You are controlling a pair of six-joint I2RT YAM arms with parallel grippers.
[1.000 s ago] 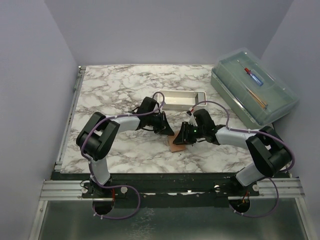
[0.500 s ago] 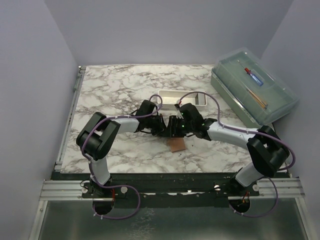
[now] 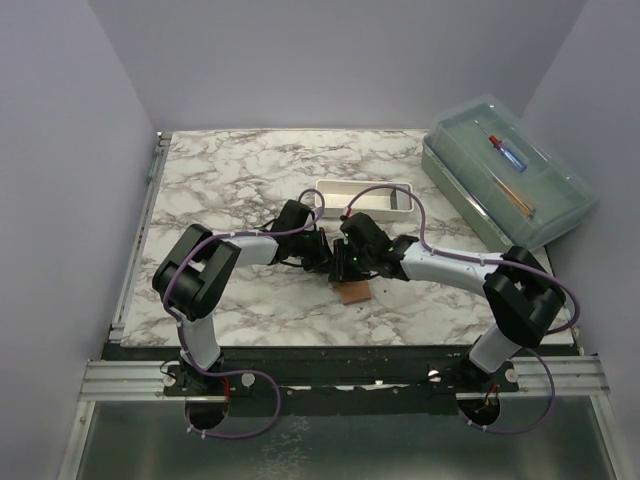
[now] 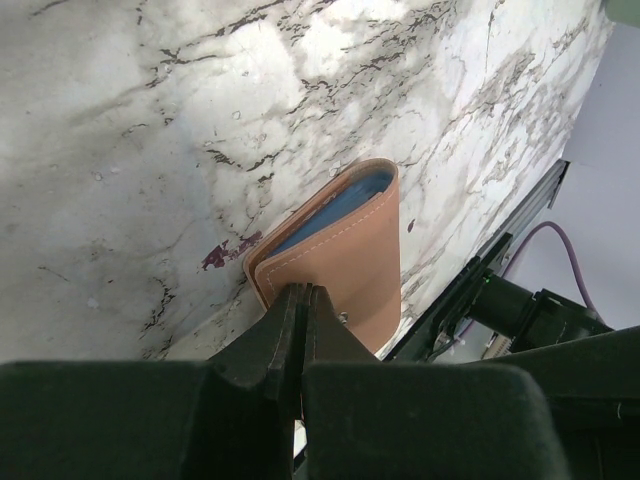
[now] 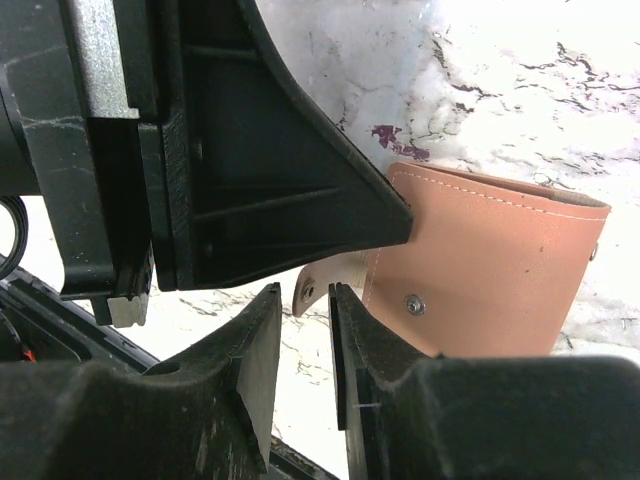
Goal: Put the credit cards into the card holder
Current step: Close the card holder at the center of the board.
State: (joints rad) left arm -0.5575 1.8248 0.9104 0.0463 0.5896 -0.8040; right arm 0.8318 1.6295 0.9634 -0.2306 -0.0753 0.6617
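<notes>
the card holder rests folded on the marble table, tan side up, just below the middle of the overhead frame and nearest the bottom edge of everything in play. right above it in that frame the two grippers meet. the left gripper is fully closed, its tips pressed together at the holder's near edge; whether a layer of leather is caught between them cannot be told. in its wrist view the holder fills the centre, with a strip of blue lining showing along its upper left side. the right gripper has its jaws nearly together with a narrow gap left, and the holder's small snap tab sits right at the mouth of that gap, not visibly clamped. in that same view the left gripper's black finger touches the holder's upper left edge. farther back, just above centre of the overhead frame, stands a white tray, and a clear lidded box sits at the upper right, well apart from the holder.
</notes>
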